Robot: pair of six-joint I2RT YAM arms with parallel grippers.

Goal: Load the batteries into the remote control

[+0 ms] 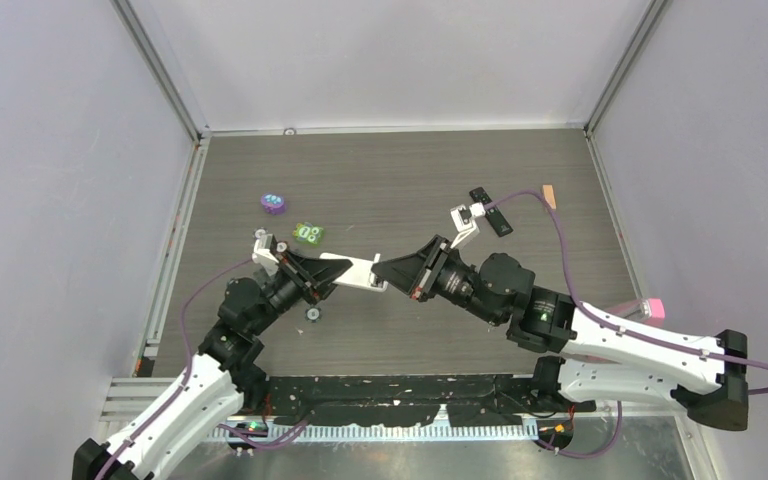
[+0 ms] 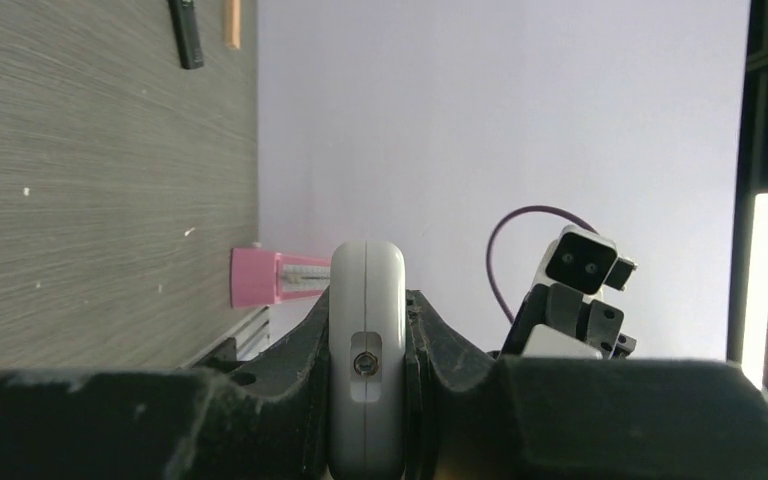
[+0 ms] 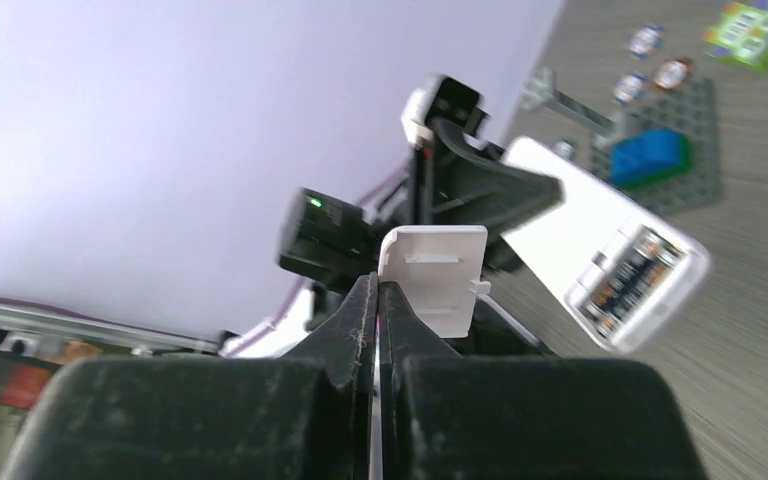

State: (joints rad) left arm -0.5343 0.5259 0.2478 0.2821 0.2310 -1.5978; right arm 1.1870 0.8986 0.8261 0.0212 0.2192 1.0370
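white remote [image 1: 353, 270] points right, long axis left-right, batteries [image 3: 625, 275] inside
left gripper [image 2: 367, 330] clamps it; right gripper [image 3: 378, 290] pinches the cover [image 3: 435, 275] beside; black remote [image 1: 490, 211] farther right

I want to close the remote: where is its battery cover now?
In the right wrist view, the cover is pinched in the right tool, just left of the open end of the white remote gripped by the left tool.

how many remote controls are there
2. A white plastic remote control is clamped in the left hand, mid-scene; a slim black remote control lies on the grey wood-grain table, farther back, right of centre. More may be hidden.
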